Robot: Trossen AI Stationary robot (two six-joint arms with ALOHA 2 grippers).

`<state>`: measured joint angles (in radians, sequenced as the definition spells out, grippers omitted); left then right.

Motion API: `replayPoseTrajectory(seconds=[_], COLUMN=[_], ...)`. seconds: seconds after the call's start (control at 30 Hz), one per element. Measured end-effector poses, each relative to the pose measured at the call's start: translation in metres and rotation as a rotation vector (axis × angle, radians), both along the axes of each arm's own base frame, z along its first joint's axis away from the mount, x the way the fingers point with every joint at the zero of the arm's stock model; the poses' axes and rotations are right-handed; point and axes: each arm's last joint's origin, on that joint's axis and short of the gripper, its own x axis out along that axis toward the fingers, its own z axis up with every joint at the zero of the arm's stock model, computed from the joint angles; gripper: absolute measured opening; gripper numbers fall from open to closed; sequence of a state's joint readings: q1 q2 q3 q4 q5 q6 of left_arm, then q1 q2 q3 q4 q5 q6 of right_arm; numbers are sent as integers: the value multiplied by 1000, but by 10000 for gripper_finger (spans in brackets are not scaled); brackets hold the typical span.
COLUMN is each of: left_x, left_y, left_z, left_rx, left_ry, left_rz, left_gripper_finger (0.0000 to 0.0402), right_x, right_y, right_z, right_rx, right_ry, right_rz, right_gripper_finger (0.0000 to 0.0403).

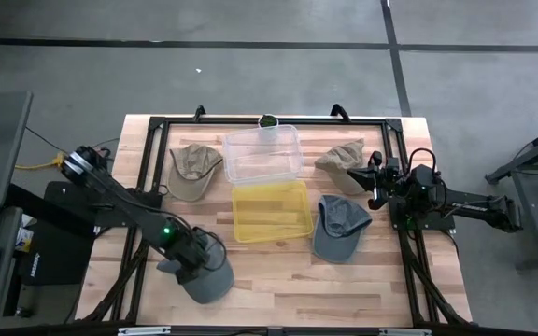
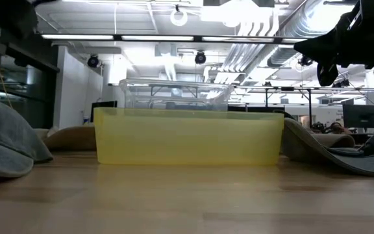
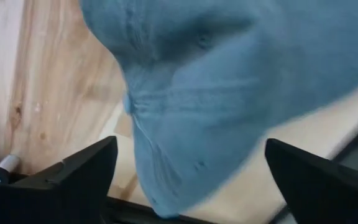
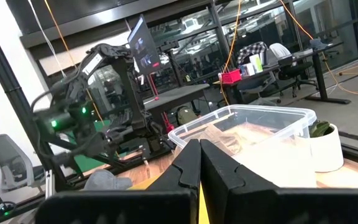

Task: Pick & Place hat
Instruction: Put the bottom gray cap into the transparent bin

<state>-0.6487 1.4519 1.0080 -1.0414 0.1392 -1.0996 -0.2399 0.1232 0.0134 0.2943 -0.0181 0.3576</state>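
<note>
The grey-blue hat [image 1: 208,277] lies on the counter [image 1: 278,280] near its front left corner, directly beneath the left pincer [image 1: 190,266], whose fingers are spread wide. Soft, light cloth is judged — best pinched at the crown fold or stiffer brim.

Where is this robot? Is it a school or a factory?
Probably a robotics lab or workshop, not a school. Bare pipes and ducts hang under the ceiling, desks with computer monitors stand behind, and the wooden table has robot arms fixed to it.
</note>
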Motion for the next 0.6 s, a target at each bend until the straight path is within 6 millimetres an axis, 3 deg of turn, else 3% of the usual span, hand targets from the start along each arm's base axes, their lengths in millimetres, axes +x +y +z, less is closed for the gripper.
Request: replayPoseTrajectory(seconds=[0.33,0.47,0.6], left_x=[15,21,22], left_y=[-9,-14,-15], left_z=[-34,-35,-35], left_rx=[5,-55,-68], left_ry=[107,75,68], left_rz=[-2,-3,11], left_gripper_finger=[359,300,208], right_x=[0,0,0], right_y=[0,0,0], right_z=[0,0,-1], right_rx=[0,0,2], right_ry=[0,3,7], right_rz=[0,0,0], right_gripper_finger=[0,0,0])
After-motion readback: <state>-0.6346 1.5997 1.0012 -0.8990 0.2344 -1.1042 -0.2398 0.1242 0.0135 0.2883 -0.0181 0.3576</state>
